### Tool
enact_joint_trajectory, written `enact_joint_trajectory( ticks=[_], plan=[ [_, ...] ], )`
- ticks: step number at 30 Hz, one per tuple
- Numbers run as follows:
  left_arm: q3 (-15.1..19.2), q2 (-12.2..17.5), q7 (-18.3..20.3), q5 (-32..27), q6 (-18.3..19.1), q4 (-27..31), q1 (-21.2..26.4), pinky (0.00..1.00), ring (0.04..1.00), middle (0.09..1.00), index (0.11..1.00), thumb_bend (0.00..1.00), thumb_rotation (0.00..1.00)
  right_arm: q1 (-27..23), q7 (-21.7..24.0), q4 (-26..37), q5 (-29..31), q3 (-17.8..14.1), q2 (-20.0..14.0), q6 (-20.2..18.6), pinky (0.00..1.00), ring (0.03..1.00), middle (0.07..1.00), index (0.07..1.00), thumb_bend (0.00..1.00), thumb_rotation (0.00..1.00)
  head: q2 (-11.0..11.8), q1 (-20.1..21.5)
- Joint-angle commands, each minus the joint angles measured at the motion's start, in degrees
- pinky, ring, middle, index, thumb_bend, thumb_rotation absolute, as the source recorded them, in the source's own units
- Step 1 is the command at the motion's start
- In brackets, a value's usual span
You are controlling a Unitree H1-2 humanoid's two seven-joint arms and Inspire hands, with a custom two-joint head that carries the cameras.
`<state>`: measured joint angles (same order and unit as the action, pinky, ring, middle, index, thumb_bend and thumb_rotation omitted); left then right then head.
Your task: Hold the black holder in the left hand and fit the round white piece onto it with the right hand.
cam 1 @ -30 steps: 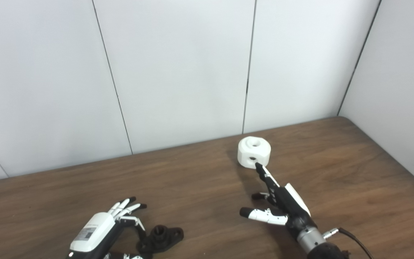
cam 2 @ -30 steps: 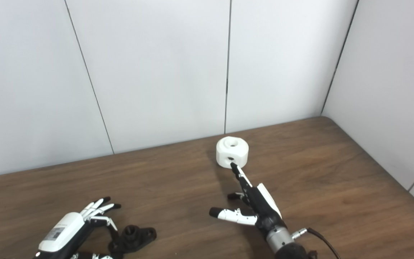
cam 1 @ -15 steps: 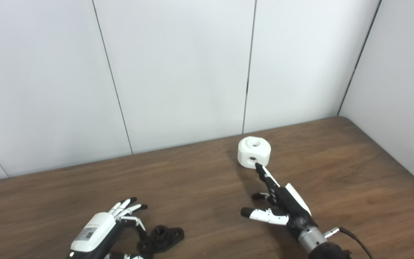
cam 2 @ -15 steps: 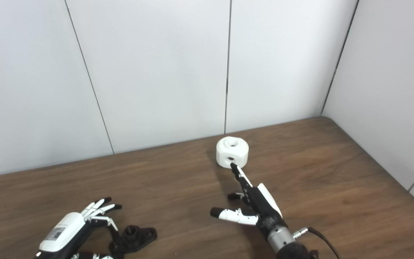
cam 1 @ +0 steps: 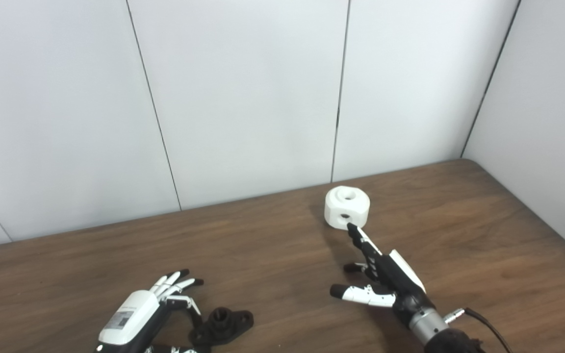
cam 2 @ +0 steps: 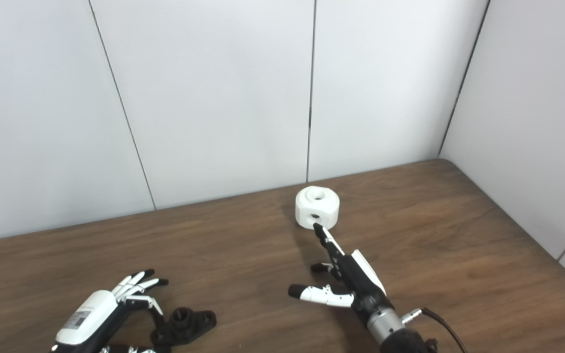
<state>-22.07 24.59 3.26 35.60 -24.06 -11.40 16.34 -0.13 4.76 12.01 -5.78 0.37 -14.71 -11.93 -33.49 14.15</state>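
Your left robot hand lies low over the wooden worktop at the near edge, fingers spread apart. The black holder is just beside those fingers, on their right; one fingertip comes down right against the holder's left end, though you cannot tell from either view whether it touches.

Take the round white piece as your landmark. It sits on the worktop toward the back wall, with a hole in its top face and another in the side facing you. The black holder lies well apart from it, nearer you and to its left. Your right robot hand is just in front of the piece, partly open and empty: thumb stuck out sideways to the left, one long finger stretched forward so its dark tip reaches the piece's lower front edge, at or just short of contact.
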Motion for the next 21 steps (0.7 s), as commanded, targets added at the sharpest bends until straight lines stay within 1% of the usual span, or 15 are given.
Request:
enact_joint_trajectory(
  ticks=[1, 4, 10, 12, 15, 19, 21],
  plan=[
    [-0.8, 0.2, 1.5, 1.4, -0.6, 0.1, 0.1, 1.0, 0.992, 0.899, 0.48, 0.52, 0.05, 0.5, 1.6, -0.7, -1.0, 0.8, -1.0, -2.7, 0.87, 0.971, 0.996, 1.0, 0.74, 0.87, 0.1, 0.0],
    [-0.8, 0.1, 1.4, 1.5, -0.7, 0.2, 0.0, 1.0, 0.987, 0.895, 0.48, 0.52, 0.05, 0.4, 1.9, -1.3, -0.6, 1.0, -1.4, -1.7, 0.85, 0.96, 0.989, 1.0, 0.76, 0.88, 0.1, 0.1],
    [-0.8, 0.0, 1.3, 1.6, -0.5, 0.1, 0.0, 1.0, 0.984, 0.893, 0.48, 0.52, 0.05, 0.4, 2.4, -0.9, 0.2, 1.1, -1.4, -2.2, 0.85, 0.953, 0.98, 1.0, 0.8, 0.87, 0.2, 0.1],
    [-0.8, 0.1, 1.4, 1.6, -0.4, 0.1, 0.0, 1.0, 0.987, 0.896, 0.48, 0.52, 0.05, 0.5, 2.5, -0.7, 0.2, 1.2, -1.4, -2.4, 0.83, 0.947, 0.979, 1.0, 0.82, 0.86, 0.2, 0.1],
    [-0.9, 0.1, 1.5, 1.7, -0.4, 0.0, 0.1, 1.0, 0.987, 0.897, 0.48, 0.52, 0.05, 0.5, 2.6, -0.7, 0.1, 1.2, -1.5, -2.4, 0.82, 0.942, 0.979, 1.0, 0.81, 0.84, 0.3, 0.2],
    [-0.9, 0.1, 1.6, 1.7, -0.4, 0.0, 0.1, 1.0, 0.989, 0.897, 0.48, 0.52, 0.05, 0.5, 3.0, -0.9, 0.8, 1.1, -1.5, -2.2, 0.77, 0.916, 0.976, 1.0, 0.77, 0.78, 0.4, 0.2],
    [-0.9, 0.1, 1.7, 1.7, -0.3, 0.1, 0.1, 1.0, 0.993, 0.899, 0.48, 0.52, 0.05, 0.6, 3.0, -0.9, 0.8, 1.2, -1.5, -2.1, 0.76, 0.912, 0.978, 1.0, 0.76, 0.77, 0.4, 0.2]
  ],
)
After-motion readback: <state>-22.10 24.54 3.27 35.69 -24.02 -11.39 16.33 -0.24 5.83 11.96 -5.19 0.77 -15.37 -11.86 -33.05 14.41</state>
